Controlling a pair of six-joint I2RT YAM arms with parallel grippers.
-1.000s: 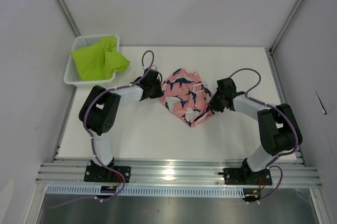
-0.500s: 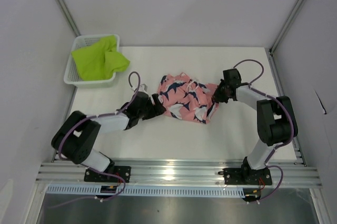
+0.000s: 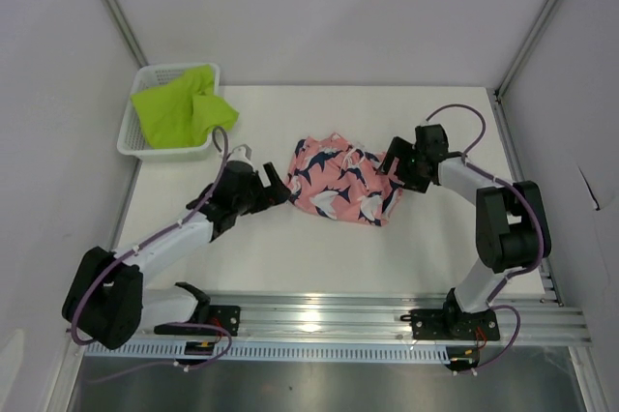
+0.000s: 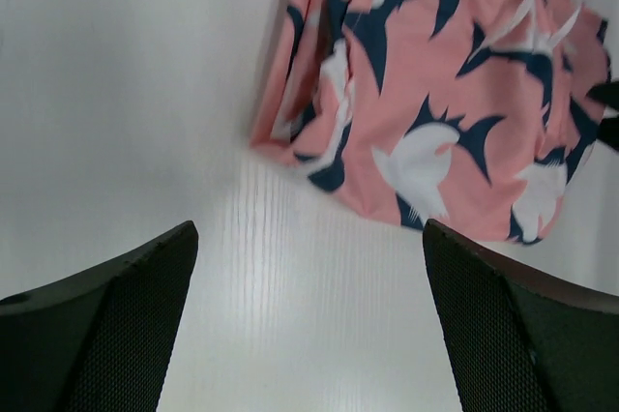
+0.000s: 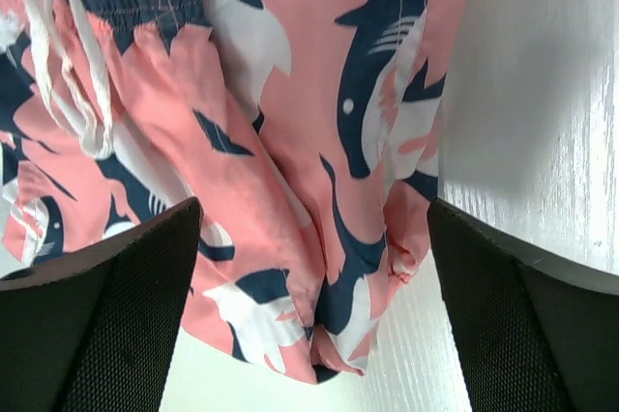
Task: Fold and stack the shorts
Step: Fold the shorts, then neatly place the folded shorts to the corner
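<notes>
Far left: the lime-green shorts [image 3: 179,107] are bundled in the white basket [image 3: 131,141], one part draped over its rim, not yet folded. The left gripper [image 3: 277,186], jaws wide and empty, is set just beside the coral-pink shorts [image 3: 340,180]. These are laid rumpled in the middle of the table [image 3: 290,248]. The right gripper [image 3: 390,168], likewise wide and empty, is placed at the opposite edge, probably for a two-sided fold. The lower layers are hidden, so the fold state cannot be judged.

Coral-pink shorts [image 3: 340,183], navy-white print; lime-green shorts [image 3: 174,107]; white mesh basket [image 3: 160,153]; white table [image 3: 290,248]
</notes>
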